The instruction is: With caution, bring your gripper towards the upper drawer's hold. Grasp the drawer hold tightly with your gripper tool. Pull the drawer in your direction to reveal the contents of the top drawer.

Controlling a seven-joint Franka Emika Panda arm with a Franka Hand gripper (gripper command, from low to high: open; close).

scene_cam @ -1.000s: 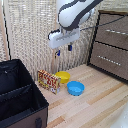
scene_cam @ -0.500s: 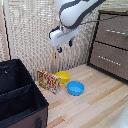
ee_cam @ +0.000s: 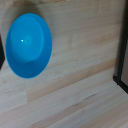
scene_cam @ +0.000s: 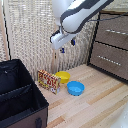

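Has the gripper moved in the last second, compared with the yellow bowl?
Yes. The gripper has shifted slightly toward the exterior view's right, toward the dresser, judged against the yellow bowl.

Gripper (scene_cam: 63,48) hangs high over the floor, open air all around it — nothing between it and the dresser on the exterior view's right. The top drawer (scene_cam: 114,33) and its handle (scene_cam: 116,32) face unobstructed space. Down low, the clutter sits together: blue bowl (scene_cam: 75,88), yellow bowl (scene_cam: 63,77), a patterned box (scene_cam: 49,81) — and a big black bin (scene_cam: 20,97) blocking the near left. The wood floor (scene_cam: 100,100) before the dresser lies bare.
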